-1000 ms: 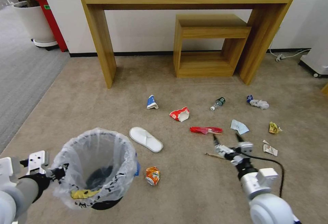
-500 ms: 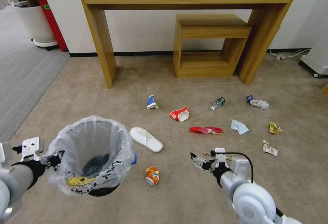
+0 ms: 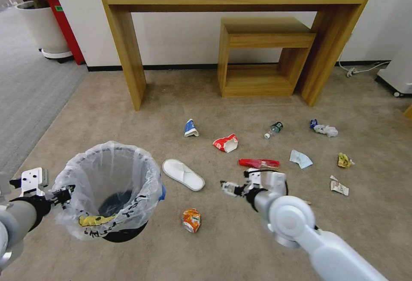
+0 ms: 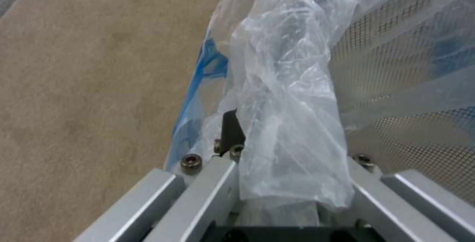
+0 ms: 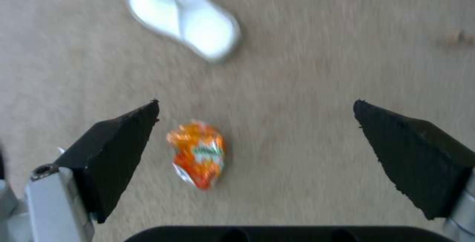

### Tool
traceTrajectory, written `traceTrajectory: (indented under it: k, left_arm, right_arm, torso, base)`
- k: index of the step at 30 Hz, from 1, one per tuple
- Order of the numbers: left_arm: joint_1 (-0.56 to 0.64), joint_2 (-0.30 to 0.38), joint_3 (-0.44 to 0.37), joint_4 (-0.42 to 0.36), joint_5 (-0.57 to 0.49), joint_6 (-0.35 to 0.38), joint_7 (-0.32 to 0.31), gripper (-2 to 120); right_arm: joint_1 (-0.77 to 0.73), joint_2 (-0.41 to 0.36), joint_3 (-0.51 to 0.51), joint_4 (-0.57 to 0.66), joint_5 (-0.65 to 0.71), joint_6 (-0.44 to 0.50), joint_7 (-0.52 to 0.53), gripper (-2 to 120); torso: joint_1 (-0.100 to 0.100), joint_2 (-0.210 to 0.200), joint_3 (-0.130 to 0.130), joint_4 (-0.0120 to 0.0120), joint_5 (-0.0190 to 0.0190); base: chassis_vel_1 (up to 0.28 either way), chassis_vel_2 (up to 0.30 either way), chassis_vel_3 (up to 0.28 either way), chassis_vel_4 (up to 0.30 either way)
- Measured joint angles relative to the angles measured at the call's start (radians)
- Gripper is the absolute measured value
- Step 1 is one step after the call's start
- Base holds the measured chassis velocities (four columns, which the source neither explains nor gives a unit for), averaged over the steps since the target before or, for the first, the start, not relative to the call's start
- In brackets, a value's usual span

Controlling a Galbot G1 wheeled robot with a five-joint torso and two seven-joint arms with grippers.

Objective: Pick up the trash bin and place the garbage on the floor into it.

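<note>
Beige floor fills mid-frame: lower left, left hand clamped on the trash bin; centre, right hand spread apart above an orange can.

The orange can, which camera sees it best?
The right wrist view: the orange can lies big and close on the floor, between the open right gripper's fingers. The head view shows it small, beside the trash bin.
</note>
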Motion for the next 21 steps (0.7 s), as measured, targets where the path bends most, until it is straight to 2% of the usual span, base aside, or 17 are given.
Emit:
traceTrajectory:
  k: [4,6,15,21]
  left_arm:
    - [-0.005,-0.002,0.014,0.007,0.014,-0.001,0.0,1]
    - [-0.011,-0.003,0.037,0.014,0.03,-0.003,0.001,1]
    - [-0.01,-0.012,0.059,0.022,0.053,-0.004,0.005,1]
    - [-0.007,-0.015,0.065,0.023,0.061,-0.004,0.008,1]
  right_arm:
    - [0.021,0.052,-0.02,-0.043,0.028,-0.01,0.031,100]
    - [0.059,0.162,-0.058,-0.101,0.082,-0.027,0.091,100]
    - [0.087,0.264,-0.12,-0.209,0.055,-0.022,0.165,100]
    - [0.093,0.289,-0.127,-0.258,0.034,-0.02,0.191,100]
  torso:
    - [0.0,0.0,0.0,-0.0001,0.0]
    - [0.0,0.0,0.0,0.0002,0.0]
    - [0.0,0.0,0.0,0.0001,0.0001]
    - [0.0,0.0,0.0,0.0,0.0]
  base:
    - [0.0,0.0,0.0,0.0]
    - [0.0,0.0,0.0,0.0]
    - [0.0,0.0,0.0,0.0]
    - [0.0,0.0,0.0,0.0]
